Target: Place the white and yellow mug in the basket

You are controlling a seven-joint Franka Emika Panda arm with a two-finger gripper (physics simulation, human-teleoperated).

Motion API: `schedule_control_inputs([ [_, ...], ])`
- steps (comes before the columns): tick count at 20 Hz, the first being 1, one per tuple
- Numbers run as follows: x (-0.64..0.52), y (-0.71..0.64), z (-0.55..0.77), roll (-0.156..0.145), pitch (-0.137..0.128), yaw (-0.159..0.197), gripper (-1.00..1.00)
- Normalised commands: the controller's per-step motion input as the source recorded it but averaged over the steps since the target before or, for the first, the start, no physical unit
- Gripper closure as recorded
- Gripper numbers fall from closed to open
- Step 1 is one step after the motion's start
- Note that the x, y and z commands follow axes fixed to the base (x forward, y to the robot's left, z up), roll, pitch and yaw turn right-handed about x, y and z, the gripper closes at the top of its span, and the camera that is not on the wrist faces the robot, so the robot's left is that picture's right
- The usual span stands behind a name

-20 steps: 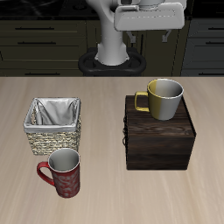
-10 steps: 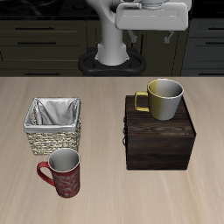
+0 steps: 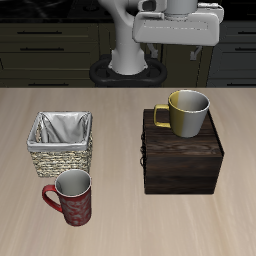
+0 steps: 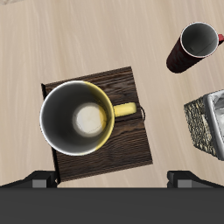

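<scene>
The white and yellow mug (image 3: 187,112) stands upright on top of a dark brown wooden box (image 3: 182,160). Its yellow handle points toward the basket's side. In the wrist view the mug (image 4: 80,118) shows from straight above, with its pale inside visible. The wicker basket (image 3: 62,143) with grey-white lining stands on the table apart from the box. It holds nothing, and its edge shows in the wrist view (image 4: 208,127). My gripper (image 3: 176,48) hangs open and empty high above the mug, farther back. Its fingertips (image 4: 39,179) are spread wide.
A dark red patterned mug (image 3: 73,196) with a red handle stands in front of the basket, near the table's front edge. It also shows in the wrist view (image 4: 196,45). The robot base (image 3: 125,60) stands at the table's back.
My gripper has shifted sideways and slightly lower, toward the space above the white and yellow mug. The mugs, box and basket have not moved.
</scene>
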Motion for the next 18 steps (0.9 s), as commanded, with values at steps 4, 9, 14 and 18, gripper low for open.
schedule_control_inputs([
  [4,0.24,0.00,-0.04,-0.003,0.034,0.007,-1.00],
  [9,0.14,-0.03,-0.01,-0.030,0.011,0.005,-1.00],
  [14,0.08,-0.03,-0.02,-0.003,-0.004,0.001,-1.00],
  [18,0.15,-0.12,-0.27,-0.007,0.031,-0.001,-1.00],
])
